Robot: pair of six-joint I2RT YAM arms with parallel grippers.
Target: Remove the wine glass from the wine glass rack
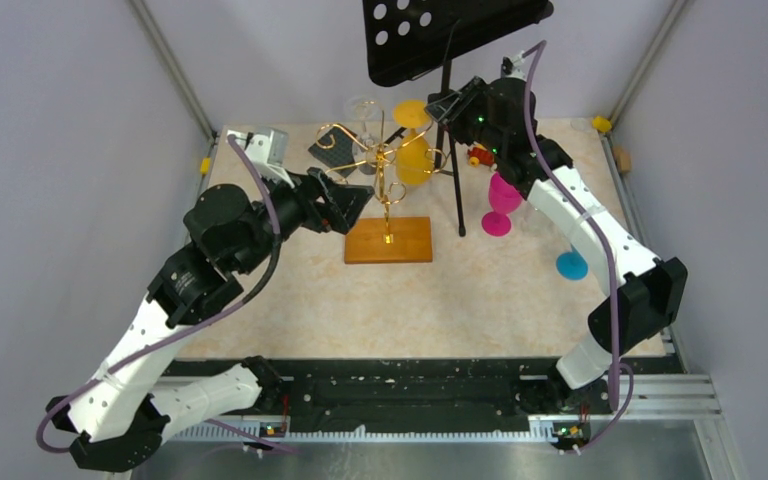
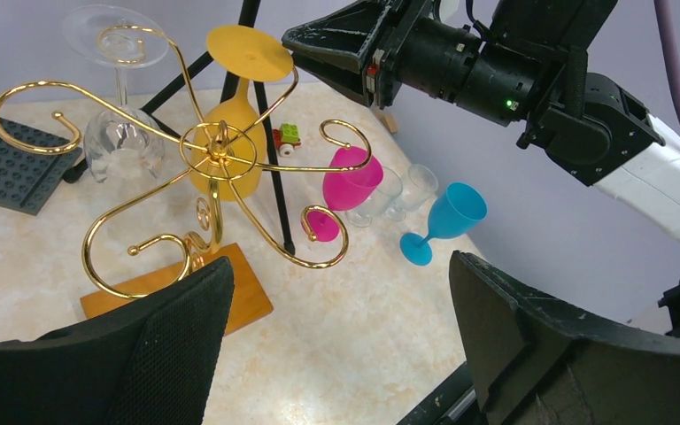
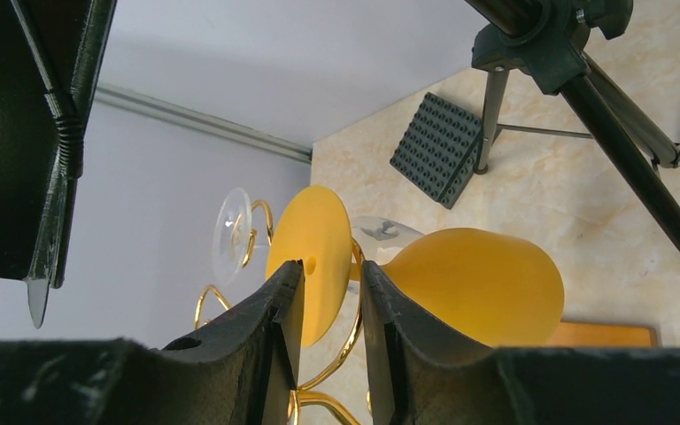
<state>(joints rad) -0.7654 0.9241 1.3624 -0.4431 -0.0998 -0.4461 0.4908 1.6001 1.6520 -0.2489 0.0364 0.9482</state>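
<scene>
The yellow wine glass (image 1: 413, 152) hangs upside down on the wine glass rack (image 1: 385, 185), foot on top, its long axis roughly vertical. The right gripper (image 1: 448, 106) is level with that foot, just to its right, jaws down to a narrow slit; I can't tell whether they pinch the rim. The left gripper (image 1: 348, 205) gapes empty on the rack's other side, farther off

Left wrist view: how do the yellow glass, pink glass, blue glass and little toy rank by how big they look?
1. yellow wine glass, hanging on the wine glass rack
2. pink glass and blue glass: these look about alike, so they are not ranked against each other
3. small toy
</scene>
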